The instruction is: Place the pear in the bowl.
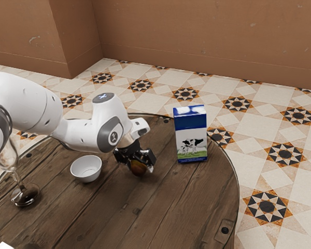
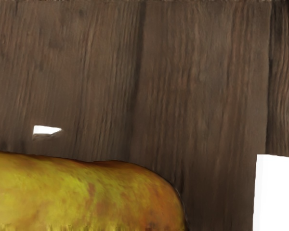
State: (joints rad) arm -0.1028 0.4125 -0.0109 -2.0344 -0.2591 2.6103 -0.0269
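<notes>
Pear is right at the end effector, whose opening and grip on it I cannot tell.

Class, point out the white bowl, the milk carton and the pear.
White bowl [image 1: 85, 173]: exterior view, on its outer side wall.
Milk carton [image 1: 190, 136]: exterior view, on its printed front face.
Pear [image 2: 86, 192]: wrist view, on its yellow, rust-flecked skin.

Soft even light, dim tabletop, glints on glass, glaring white patch
</notes>
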